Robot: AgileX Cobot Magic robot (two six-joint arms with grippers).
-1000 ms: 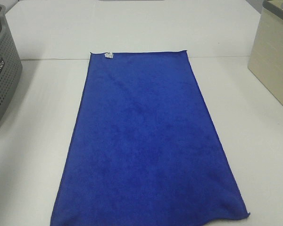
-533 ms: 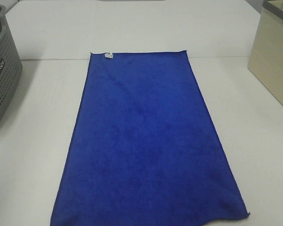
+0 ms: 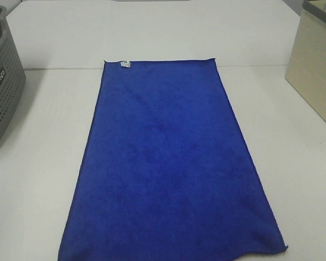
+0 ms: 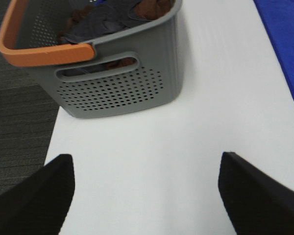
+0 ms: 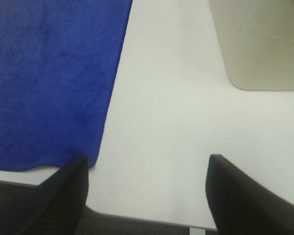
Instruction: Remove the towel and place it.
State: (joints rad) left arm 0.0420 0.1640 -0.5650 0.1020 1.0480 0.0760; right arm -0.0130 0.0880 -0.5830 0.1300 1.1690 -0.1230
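Observation:
The royal-blue towel (image 3: 168, 163) lies spread flat on the white table (image 3: 152, 32), its small white tag (image 3: 125, 63) at the far edge. Neither gripper shows in the exterior high view. In the left wrist view my left gripper (image 4: 146, 193) is open and empty over bare table, in front of the grey basket (image 4: 115, 85); a strip of towel (image 4: 286, 39) shows at the side. In the right wrist view my right gripper (image 5: 147, 193) is open and empty over bare table by the towel's near corner (image 5: 49, 83).
The grey perforated basket (image 3: 2, 81) with an orange handle (image 4: 39, 51) stands at the table's left edge and holds dark and brown cloths. A beige box (image 3: 315, 65) stands at the right; it also shows in the right wrist view (image 5: 259, 44). The table's front edge (image 5: 137, 218) is close.

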